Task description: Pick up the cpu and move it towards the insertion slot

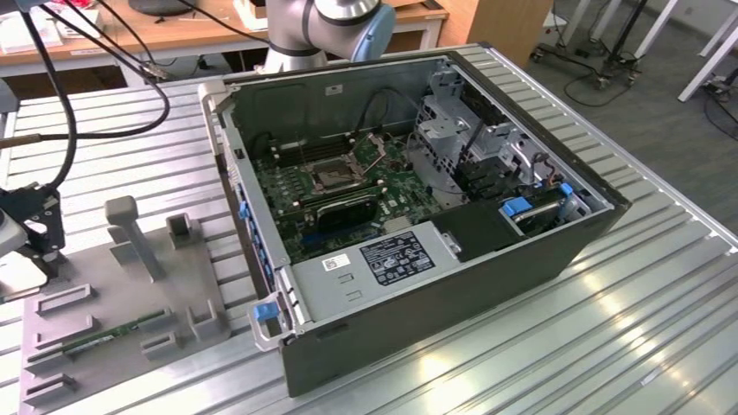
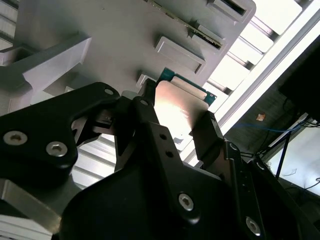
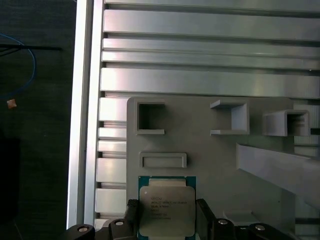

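Grasp step in hand: the gripper [image 3: 167,222] is clenched on the cpu [image 3: 166,202], held between its fingers [image 3: 202,215] at the grey fixture plate [image 3: 215,165]. The insertion slot [image 1: 334,175] lies well apart from the tool, inside the open computer case [image 1: 461,285]. By judgement, transfer calls for a level lift clearing the case wall. The slatted metal table [image 3: 200,80] beyond the tool is flat and uncluttered.

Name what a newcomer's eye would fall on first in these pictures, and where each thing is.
The open computer case dominates the middle of the exterior view, its green board bared with the insertion slot on it. In both wrist views the silvery cpu stands out, clamped at two opposite edges by the black gripper over a grey fixture plate.
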Tool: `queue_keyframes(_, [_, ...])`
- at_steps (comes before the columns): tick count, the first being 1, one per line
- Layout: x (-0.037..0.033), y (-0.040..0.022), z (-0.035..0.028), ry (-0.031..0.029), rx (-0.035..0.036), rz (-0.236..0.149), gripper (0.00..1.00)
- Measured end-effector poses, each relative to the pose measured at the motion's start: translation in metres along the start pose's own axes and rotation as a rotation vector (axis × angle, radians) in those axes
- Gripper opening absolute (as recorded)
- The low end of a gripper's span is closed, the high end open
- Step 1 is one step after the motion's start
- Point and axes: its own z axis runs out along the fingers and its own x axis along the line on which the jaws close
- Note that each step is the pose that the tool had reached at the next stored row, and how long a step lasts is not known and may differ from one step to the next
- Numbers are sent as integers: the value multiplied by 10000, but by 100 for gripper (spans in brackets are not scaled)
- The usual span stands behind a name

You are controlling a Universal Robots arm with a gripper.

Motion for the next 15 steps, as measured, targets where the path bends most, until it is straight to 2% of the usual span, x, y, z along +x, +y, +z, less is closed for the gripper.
queue_keyframes(7, [0,0,-6,2,1,0,54])
queue_keyframes(15, [0,2,-85,0,0,0,54])
